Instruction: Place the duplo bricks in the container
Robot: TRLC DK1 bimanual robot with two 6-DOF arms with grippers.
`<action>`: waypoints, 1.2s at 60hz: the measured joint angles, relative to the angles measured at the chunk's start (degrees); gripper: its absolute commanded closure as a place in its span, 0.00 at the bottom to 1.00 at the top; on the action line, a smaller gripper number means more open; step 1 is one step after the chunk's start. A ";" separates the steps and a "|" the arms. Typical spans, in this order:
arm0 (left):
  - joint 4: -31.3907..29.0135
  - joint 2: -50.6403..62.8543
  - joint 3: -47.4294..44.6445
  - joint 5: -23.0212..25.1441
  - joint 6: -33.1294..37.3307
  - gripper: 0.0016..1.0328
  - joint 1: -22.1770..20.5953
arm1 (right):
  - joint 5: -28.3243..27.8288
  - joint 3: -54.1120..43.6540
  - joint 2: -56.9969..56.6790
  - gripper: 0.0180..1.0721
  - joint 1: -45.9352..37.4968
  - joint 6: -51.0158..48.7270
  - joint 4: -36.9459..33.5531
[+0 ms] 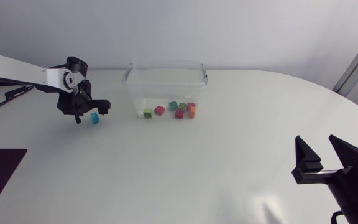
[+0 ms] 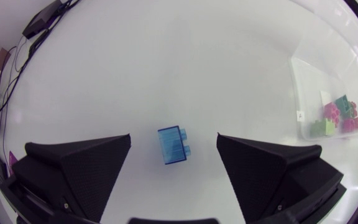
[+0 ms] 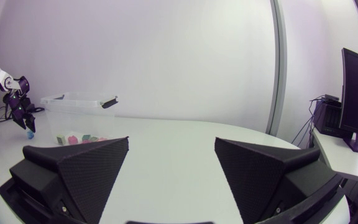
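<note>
The left gripper (image 2: pixel 173 135) hangs over the blue brick (image 2: pixel 174 146), its jaws wide apart and holding nothing. The brick sits on the table (image 1: pixel 185 168) between the fingers and touches neither. It lies a little askew to them, with its studs seemingly turned toward one finger.

That skew is the likely first trouble. If one finger meets the brick before the other, it may shove or spin it instead of pinching it. A grip across the studs may also hold badly, so the brick could slip out on the lift.

The table is white, smooth and faintly glossy, so I judge a nudged brick would slide easily.

The container (image 1: pixel 166 63) stands near, beyond the gripper's side, and I see only table between it and the brick. Its clear walls rise well above the bricks (image 1: pixel 176 110) already inside. A low carry could clip the rim and push the light box along.

Far across the table, the right gripper (image 1: pixel 317 142) is also wide open and empty, well apart from all this.
</note>
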 measured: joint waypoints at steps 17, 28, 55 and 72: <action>-5.90 4.52 4.42 0.00 -1.95 0.55 0.68 | 0.00 0.00 0.00 0.05 0.00 0.00 0.00; -5.95 4.52 4.42 -0.02 -2.36 0.74 0.92 | 0.00 0.00 0.00 0.05 0.00 0.00 0.00; -4.13 2.56 3.54 1.33 -2.34 0.77 1.20 | 0.02 0.00 0.00 0.05 0.00 0.00 0.00; -3.82 -10.45 -3.37 1.79 -1.46 0.77 1.27 | 0.00 0.00 0.00 0.05 0.00 0.00 0.00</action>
